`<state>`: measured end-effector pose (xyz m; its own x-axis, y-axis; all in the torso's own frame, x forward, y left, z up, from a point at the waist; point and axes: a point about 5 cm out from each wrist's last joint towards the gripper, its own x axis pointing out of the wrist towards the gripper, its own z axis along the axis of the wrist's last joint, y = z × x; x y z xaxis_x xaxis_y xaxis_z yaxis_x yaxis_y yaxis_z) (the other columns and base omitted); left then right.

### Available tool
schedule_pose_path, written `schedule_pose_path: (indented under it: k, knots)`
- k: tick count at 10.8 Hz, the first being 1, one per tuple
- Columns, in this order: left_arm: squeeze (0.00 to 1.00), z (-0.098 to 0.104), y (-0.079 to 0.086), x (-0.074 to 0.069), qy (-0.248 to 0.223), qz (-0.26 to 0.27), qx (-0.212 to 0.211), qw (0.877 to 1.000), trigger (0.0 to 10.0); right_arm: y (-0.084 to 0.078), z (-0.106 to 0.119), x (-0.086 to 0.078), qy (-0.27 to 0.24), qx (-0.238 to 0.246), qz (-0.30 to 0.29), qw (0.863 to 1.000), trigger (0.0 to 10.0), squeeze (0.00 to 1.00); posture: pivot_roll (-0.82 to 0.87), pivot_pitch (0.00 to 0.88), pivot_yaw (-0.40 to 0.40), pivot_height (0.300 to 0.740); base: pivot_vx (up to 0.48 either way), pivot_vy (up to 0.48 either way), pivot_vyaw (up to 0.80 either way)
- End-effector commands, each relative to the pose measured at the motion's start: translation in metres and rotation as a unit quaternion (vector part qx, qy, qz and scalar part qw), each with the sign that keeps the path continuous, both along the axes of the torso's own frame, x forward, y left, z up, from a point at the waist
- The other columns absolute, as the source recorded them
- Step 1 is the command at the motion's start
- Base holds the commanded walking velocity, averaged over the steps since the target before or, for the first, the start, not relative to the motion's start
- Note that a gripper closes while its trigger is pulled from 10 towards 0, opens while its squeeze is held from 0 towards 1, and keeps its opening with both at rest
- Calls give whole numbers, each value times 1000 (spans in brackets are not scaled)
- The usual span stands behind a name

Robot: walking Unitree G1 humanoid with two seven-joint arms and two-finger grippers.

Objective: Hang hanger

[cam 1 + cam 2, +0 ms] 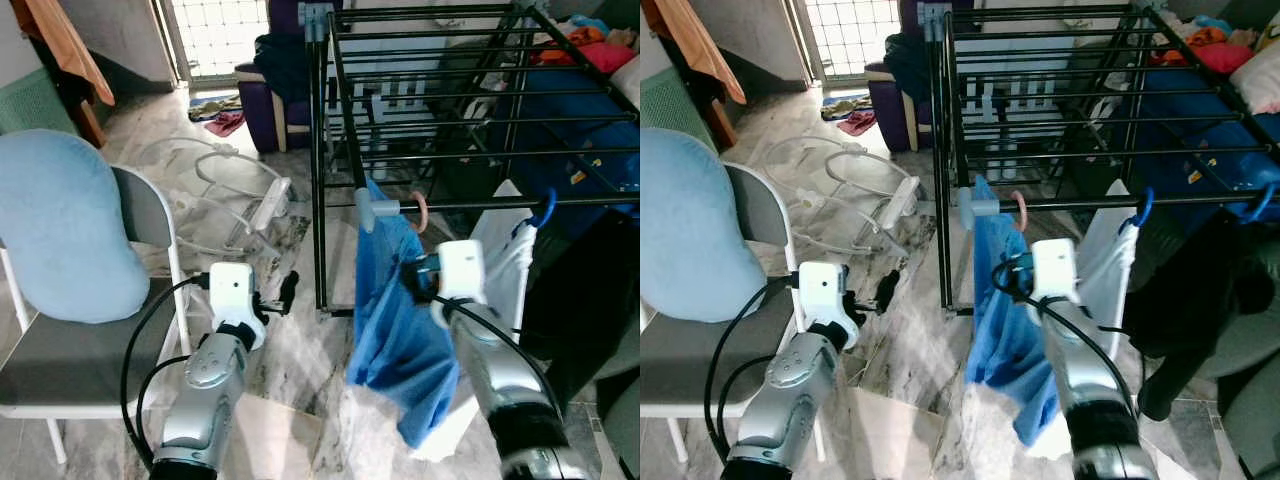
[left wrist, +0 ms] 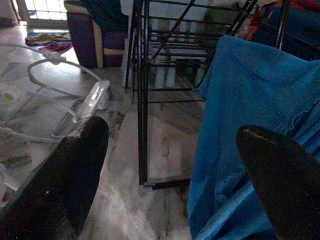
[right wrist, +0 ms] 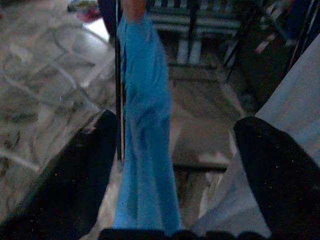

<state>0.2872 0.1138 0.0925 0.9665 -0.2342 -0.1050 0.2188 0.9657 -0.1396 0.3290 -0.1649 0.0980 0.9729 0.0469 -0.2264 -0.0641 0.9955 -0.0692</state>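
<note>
**Blue shirt on the rack, both claws wide open**

Blue shirt (image 1: pixel 400 320) is hanging off the near rail of the black drying rack (image 1: pixel 420 110), on a hanger whose pinkish hook (image 1: pixel 421 212) loops over that rail in the left eye view. Right claw (image 1: pixel 412 275) sits right up against the cloth, just below the hook; can't tell from here if it's actually touching. Left claw (image 1: pixel 283 292) is lower and to the left, over the marble floor (image 1: pixel 290 360), well apart from the shirt. A grey folding chair (image 1: pixel 90 360) with a light blue cushion (image 1: pixel 60 225) is at the near left, and a white garment (image 1: pixel 505 250) on a blue hook hangs just right of the shirt.

Right eye view: same layout, with a dark garment hanging at the right of the rack.

Left wrist view: two black fingers (image 2: pixel 65 180) spread far apart, nothing between them, blue cloth beside the one.

Right wrist view: fingers (image 3: pixel 85 170) also spread wide, gripping nothing, the blue shirt hanging in the gap ahead of them.
</note>
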Motion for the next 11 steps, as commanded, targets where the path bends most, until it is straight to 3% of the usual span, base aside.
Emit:
schedule_pose_path:
  k: [1, 3, 6, 8, 11]
  knots:
    - [0, 2, -1, -1, -1, -1, 6, 1000, 10000, 1, 8, -1, -22, 1, -1, 1000, 10000, 1000, -39, 37, 27, 740, 0, 0, 0]
    - [0, 4, -1, 0, -4, -2, 12, 1000, 10000, 4, 18, -8, -59, -3, -2, 998, 10000, 1000, -38, 54, 30, 740, 0, 0, 0]
    - [0, 2, -3, -3, -2, -4, 14, 1000, 10000, 8, 17, -23, -60, -1, 23, 998, 10000, 1000, -43, 61, 34, 740, 0, 0, 0]
    - [0, 4, -7, -2, 4, -7, 4, 1000, 10000, 8, 20, -20, -60, 5, 24, 998, 10000, 1000, -44, 62, 34, 740, 0, 0, 0]
    - [0, 4, -6, -4, 4, -7, 12, 1000, 10000, 12, 18, -18, -44, 28, 29, 998, 10000, 1000, -37, 62, 31, 740, -284, 0, 0]
